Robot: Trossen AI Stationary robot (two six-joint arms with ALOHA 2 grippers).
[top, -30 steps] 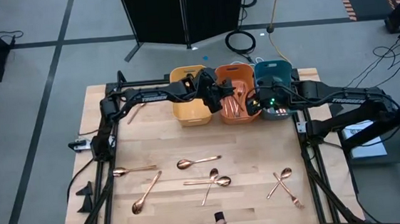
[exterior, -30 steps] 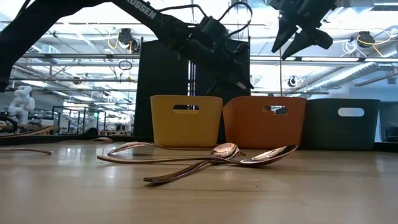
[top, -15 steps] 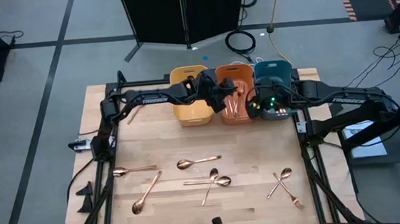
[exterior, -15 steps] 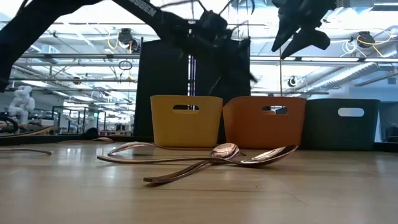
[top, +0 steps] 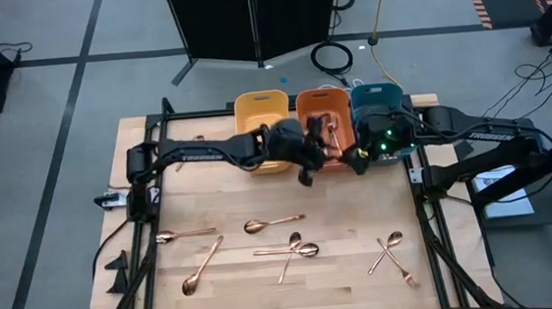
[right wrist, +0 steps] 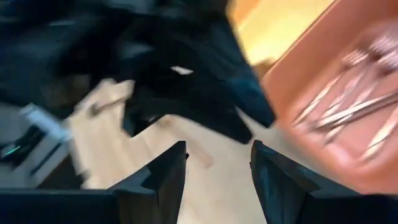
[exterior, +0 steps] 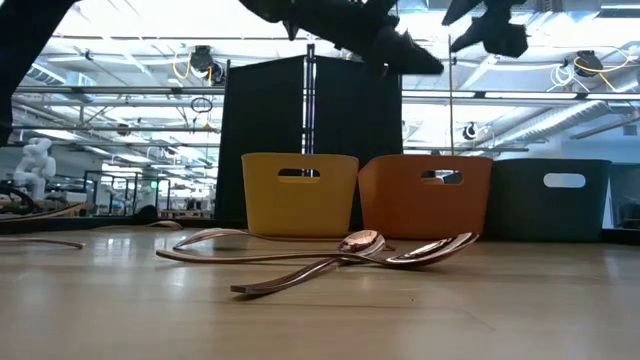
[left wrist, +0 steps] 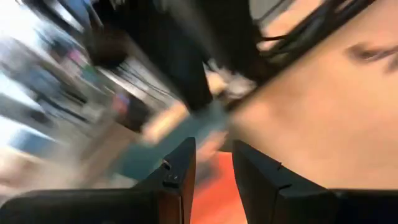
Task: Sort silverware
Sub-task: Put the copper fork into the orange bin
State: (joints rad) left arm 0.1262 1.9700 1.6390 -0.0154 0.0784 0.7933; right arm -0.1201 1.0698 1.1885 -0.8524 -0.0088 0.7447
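Note:
The silverware is copper-coloured. Several spoons [top: 273, 222] and a fork [top: 405, 276] lie flat on the wooden table [top: 220, 193], and two spoons [exterior: 400, 248] lie crossed close to the low view. More pieces lie in the orange bin [top: 324, 106], where forks [right wrist: 348, 109] show. My left gripper [top: 307, 172] hovers open above the table, just off that bin's near edge. Nothing sits between its fingers [left wrist: 180, 171]. My right gripper [top: 353, 158] is open and empty, in the air near the teal bin's [top: 378, 102] near left corner.
A yellow bin [top: 262, 121] stands left of the orange one, so three bins line the far edge. In the low view both grippers [exterior: 415, 55] [exterior: 490, 30] are well above the bin rims. Bare wood lies between the bins and the scattered spoons.
My left gripper has come off the orange bin toward the table's near edge and right, rising and rolling about its own axis. My right gripper has risen a little and tipped. A person's hand at the near edge has gone from view.

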